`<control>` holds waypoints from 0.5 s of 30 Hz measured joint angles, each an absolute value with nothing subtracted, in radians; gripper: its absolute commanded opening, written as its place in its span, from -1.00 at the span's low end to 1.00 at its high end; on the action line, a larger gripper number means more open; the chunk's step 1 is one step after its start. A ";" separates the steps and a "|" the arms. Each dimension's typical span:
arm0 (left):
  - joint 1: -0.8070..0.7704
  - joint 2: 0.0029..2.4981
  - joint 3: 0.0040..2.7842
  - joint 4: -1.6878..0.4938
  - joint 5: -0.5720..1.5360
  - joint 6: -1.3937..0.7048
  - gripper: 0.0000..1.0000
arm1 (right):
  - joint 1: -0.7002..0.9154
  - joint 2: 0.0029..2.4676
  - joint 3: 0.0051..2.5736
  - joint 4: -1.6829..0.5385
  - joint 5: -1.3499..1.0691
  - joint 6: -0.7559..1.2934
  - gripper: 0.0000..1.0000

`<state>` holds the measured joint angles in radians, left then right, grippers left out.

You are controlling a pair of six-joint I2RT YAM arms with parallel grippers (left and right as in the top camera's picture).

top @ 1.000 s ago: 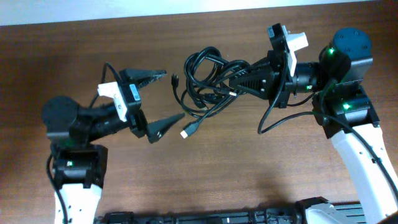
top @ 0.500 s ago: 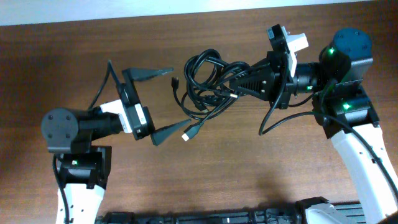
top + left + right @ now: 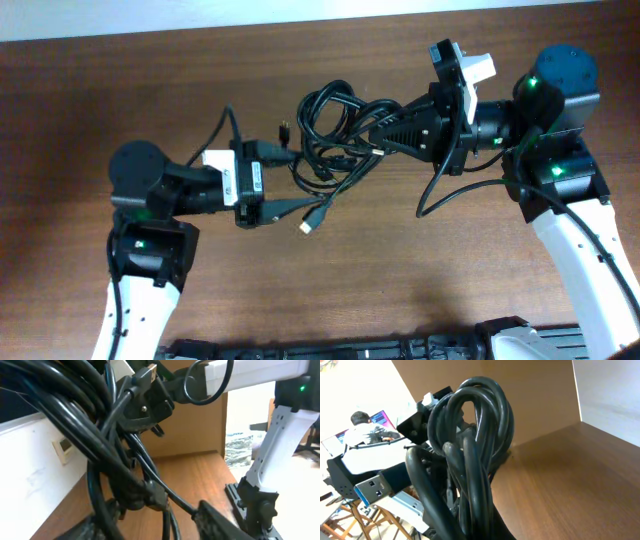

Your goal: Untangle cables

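**Spotter:** Where's the tangle sitting?

**Me:** The cables [image 3: 335,125] are one knotted pile of black loops over the middle of the tabletop [image 3: 400,270], toward its far edge. They lie between my two arms.

**Spotter:** Right side first. What have you got?

**Me:** My right claw [image 3: 378,133] is clamped tight on the right side of the bundle. On my right wrist camera the loops rise straight out of the grip and fill the centre of the view. A blue-tongued USB plug [image 3: 370,487] juts out low on the left, beside them.

**Spotter:** And the left?

**Me:** My left claw [image 3: 293,180] is in at the bundle's left edge. One finger is on the far side, one on the near side, and strands run through the gap. The jaws stand partway apart. I cannot tell whether they are actually pinching a cord. On the left wrist camera thick cords crowd the left and centre of the frame and cross between my fingers [image 3: 215,522].

**Spotter:** Any loose ends showing?

**Me:** Two from overhead. A silver-tipped plug [image 3: 311,222] trails out on the near side, hanging in the air just past my near finger. A small dark plug [image 3: 284,128] pokes out at the far left of the pile, just beside my far finger.
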<state>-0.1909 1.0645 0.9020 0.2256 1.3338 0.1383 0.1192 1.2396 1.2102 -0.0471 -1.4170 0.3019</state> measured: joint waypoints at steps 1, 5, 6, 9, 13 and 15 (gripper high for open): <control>-0.191 1.066 0.902 0.225 1.332 0.139 -1.00 | 0.119 1.240 1.210 -0.047 -1.420 0.303 -0.92; -0.191 1.069 0.902 0.224 1.297 0.130 -1.00 | 0.119 1.240 1.210 -0.047 -1.428 0.299 -0.92; -0.191 1.069 0.902 0.224 1.261 0.110 -1.00 | 0.119 1.240 1.210 -0.047 -1.427 0.299 -0.92; -0.192 1.068 0.902 0.211 1.003 -0.065 -1.00 | 0.119 1.240 1.210 -0.047 -1.404 0.296 -0.92; -0.210 1.062 0.907 0.076 0.729 -0.363 -1.00 | 0.121 1.241 1.210 -0.047 -1.365 0.286 -0.92; -0.215 1.060 0.909 0.030 0.695 -0.472 -1.00 | 0.122 1.243 1.210 -0.048 -1.359 0.284 -0.92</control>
